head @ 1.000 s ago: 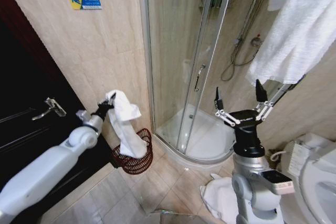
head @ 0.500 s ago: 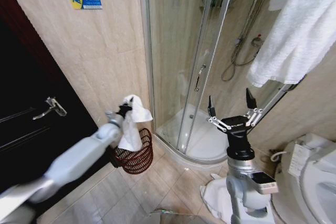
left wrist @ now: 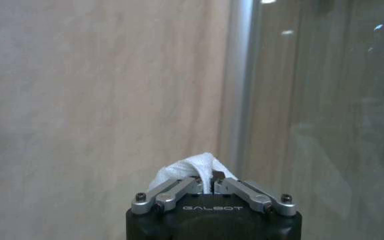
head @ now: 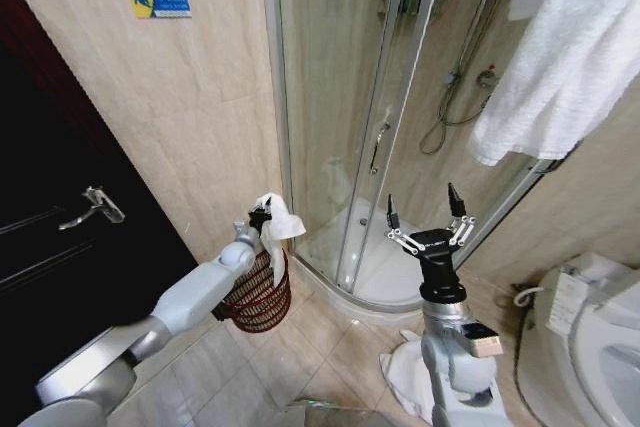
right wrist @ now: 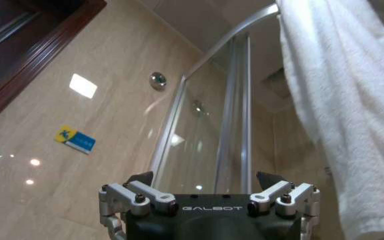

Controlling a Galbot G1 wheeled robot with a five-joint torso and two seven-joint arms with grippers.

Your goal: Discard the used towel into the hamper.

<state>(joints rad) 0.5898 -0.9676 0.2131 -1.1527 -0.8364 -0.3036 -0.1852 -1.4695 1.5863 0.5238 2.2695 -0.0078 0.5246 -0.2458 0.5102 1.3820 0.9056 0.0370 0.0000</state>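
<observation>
My left gripper [head: 263,215] is shut on a white towel [head: 281,226], holding it just above the rim of the hamper [head: 256,295], a small dark reddish-brown openwork basket on the floor by the tiled wall. The lower end of the towel hangs down into the hamper. In the left wrist view the gripper [left wrist: 211,182] pinches a bunched white fold of the towel [left wrist: 190,167] against the beige wall. My right gripper [head: 425,212] is open, raised in front of the shower door with nothing in it, and its fingers [right wrist: 138,187] point up in the right wrist view.
A glass shower enclosure [head: 385,137] stands right of the hamper. A dark door [head: 60,237] with a lever handle is at the left. Another white towel [head: 570,57] hangs at upper right, a crumpled one [head: 412,375] lies on the floor, and a toilet [head: 600,337] sits at right.
My left arm has stretched forward and down, carrying the towel from above the hamper's left side down into it. The right gripper has sunk lower and shifted slightly left, still open.
</observation>
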